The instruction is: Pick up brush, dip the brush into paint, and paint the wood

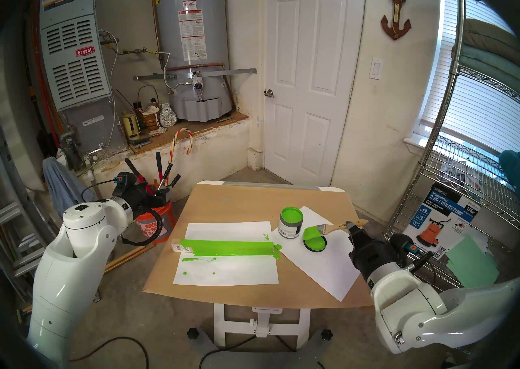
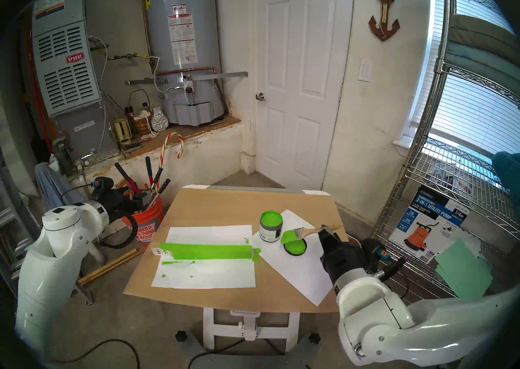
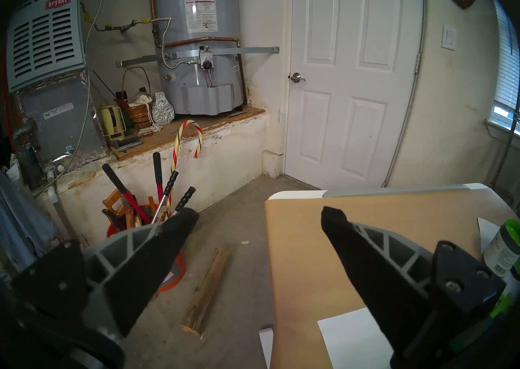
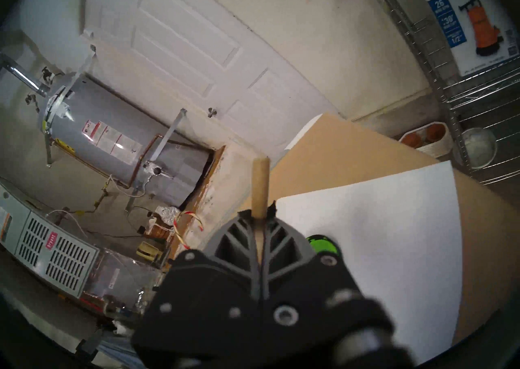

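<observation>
My right gripper (image 1: 350, 226) is shut on the pale handle of the brush (image 1: 325, 227) and holds it over the right paper sheet. The green bristles hang just above a black lid (image 1: 315, 243) filled with green paint, next to the open paint jar (image 1: 290, 223). The wood (image 1: 225, 247), mostly green with a barcode sticker at its left end, lies on the left paper sheet. In the right wrist view the handle (image 4: 260, 185) sticks out past the shut fingers (image 4: 244, 233). My left gripper (image 3: 259, 213) is open and empty beyond the table's left edge.
The table (image 1: 244, 202) is covered in brown paper, with two white sheets (image 1: 225, 272) smeared green. An orange bucket of tools (image 1: 157, 219) stands on the floor by my left arm. A wire shelf (image 1: 461, 191) stands close on the right. A wood scrap (image 3: 205, 289) lies on the floor.
</observation>
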`<state>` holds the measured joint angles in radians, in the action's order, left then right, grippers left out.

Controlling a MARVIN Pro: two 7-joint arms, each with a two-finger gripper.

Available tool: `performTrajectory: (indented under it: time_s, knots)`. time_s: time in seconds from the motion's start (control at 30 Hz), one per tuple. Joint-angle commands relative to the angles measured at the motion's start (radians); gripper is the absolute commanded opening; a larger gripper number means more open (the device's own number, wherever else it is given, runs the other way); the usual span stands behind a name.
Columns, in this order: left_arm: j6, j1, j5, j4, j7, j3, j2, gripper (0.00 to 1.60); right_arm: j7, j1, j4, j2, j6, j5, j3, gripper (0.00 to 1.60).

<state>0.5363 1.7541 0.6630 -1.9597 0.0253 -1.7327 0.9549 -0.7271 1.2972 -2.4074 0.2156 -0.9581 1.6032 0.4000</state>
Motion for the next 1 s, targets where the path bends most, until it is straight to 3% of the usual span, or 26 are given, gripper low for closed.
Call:
performTrajectory:
  time_s: [0.0,0.97]
  knots:
    - [-0.005,-0.01,0.0,-0.012,0.0,-0.008,-0.003,1.6,0.006,0.03,0.019,-0.061,-0.002,0.025,0.034,0.0]
    - [-0.006,-0.01,-0.001,-0.013,0.001,-0.009,-0.003,1.6,0.191,0.101,0.049,-0.097,-0.002,0.211,0.139,0.0]
